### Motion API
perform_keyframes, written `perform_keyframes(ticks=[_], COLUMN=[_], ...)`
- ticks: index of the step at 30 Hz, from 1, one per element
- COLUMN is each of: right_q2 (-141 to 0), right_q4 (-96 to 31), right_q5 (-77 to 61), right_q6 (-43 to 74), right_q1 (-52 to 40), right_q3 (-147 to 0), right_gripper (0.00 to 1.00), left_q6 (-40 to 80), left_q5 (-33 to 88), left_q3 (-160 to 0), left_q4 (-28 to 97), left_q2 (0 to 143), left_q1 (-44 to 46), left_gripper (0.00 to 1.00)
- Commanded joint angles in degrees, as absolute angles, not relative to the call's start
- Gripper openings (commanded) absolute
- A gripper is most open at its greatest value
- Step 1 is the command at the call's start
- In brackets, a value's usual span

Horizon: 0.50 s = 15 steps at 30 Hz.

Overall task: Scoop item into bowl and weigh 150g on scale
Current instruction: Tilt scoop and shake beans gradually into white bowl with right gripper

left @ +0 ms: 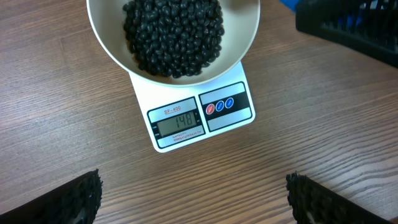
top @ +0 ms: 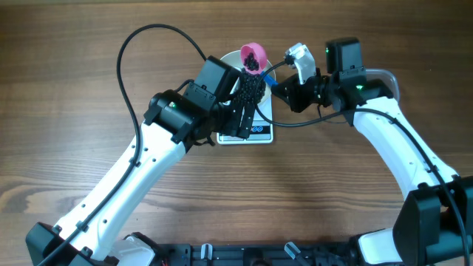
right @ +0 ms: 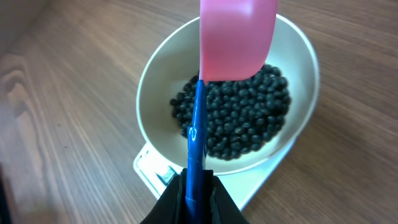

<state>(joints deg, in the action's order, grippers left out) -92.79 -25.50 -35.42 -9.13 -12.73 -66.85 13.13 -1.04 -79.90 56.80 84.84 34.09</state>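
Overhead looks straight down; both wrists close — share bowl point(left: 245, 31).

The left arm point(top: 126, 185) reached from the near left corner diagonally toward the centre, its black wrist tilted forward and down. The left claw point(left: 193, 199) stood spread wide and held nothing. Its two ribbed fingers point(left: 74, 199) showed only at the lower corners of the left wrist view. The right arm point(top: 392, 140) rose from the near right corner, arched, and turned leftward at the elbow. The right claw point(right: 194, 198) was clamped tight on a thin blue scoop handle point(right: 196, 124) and pointed toward the left claw, which was near it.
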Motion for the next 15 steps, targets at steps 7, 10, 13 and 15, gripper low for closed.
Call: perform_keyframes(ticks=[7, 10, 13, 15], right_q2=[-93.23, -93.23, -93.23, -93.23], right_q4=[-24.75, -25.52, -25.08, -25.36], right_q5=[-34.96, -39.46, -32.05, -29.10], right_q6=[-10.33, -10.52, -10.44, -10.50], right_q1=[-12.97, -12.97, -12.97, -12.97], right_q3=[-67.16, -67.16, -67.16, -67.16], right_gripper=[0.04, 0.04, 0.04, 0.04], left_q6=[12.43, 12.43, 12.43, 12.43], left_q5=[-1.58, -1.58, -1.58, -1.58], left_q3=[-80.79, -80.79, -80.79, -80.79], left_q4=[56.82, 56.82, 56.82, 56.82], left_q2=[84.05, 84.05, 84.05, 84.05], left_q1=[34.28, 34.28, 34.28, 34.28], left_gripper=[1.00, 1.00, 1.00, 1.00])
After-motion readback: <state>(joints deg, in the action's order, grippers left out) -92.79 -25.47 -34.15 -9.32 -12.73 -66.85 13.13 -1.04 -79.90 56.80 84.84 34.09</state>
